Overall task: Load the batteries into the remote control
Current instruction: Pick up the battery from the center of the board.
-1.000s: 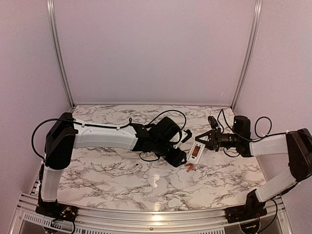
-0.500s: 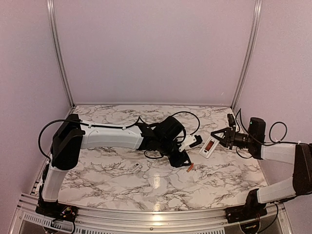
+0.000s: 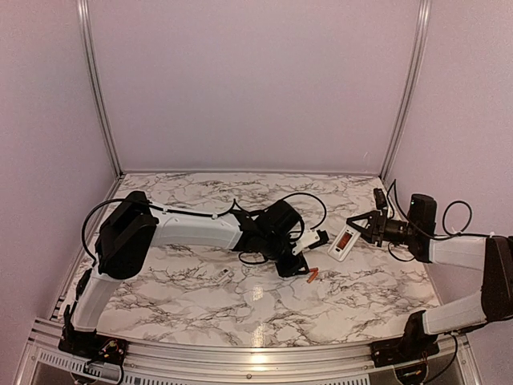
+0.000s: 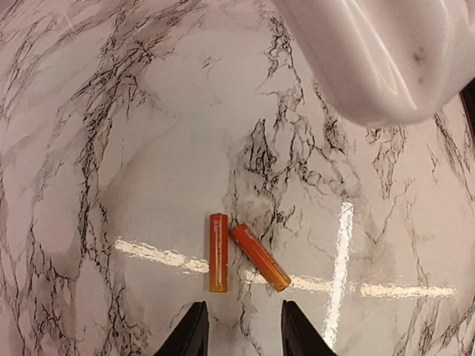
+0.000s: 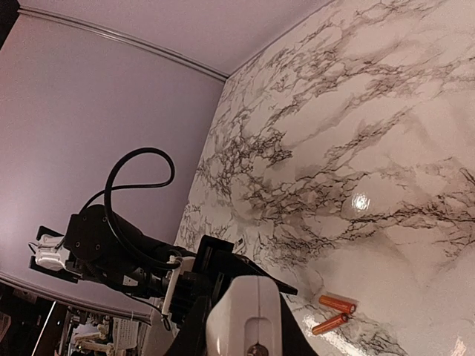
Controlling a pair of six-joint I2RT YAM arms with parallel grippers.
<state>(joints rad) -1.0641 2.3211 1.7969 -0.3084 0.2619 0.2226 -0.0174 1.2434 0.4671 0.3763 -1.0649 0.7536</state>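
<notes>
The remote control (image 3: 344, 240), a small white rectangle, is clamped at one end between the fingers of the right hand (image 3: 355, 233). It is held toward the right edge of the table (image 3: 361, 297), and it looks raised off the marble surface and tilted. From overhead we see a small reddish-orange patch on its upturned face; we cannot tell what it is. In the right wrist view only the remote's rounded white end (image 5: 249, 311) shows, between that hand's two dark fingers.

The batteries (image 3: 312, 276), two tiny orange cylinders, lie on the table a little right of its centre, nearer the front edge than the remote. In the left wrist view we see them side by side, forming a narrow V. One (image 4: 217, 252) lies straight and the other (image 4: 260, 257) is angled away from it. Their near ends are very close, but we cannot say whether they touch.

The left hand (image 4: 241, 334) hangs just beside the batteries with its fingers spread apart and nothing between them. The left arm reaches across from the left edge of the table.

A small white piece (image 3: 225, 275) lies on the table, well to the left of the batteries.
</notes>
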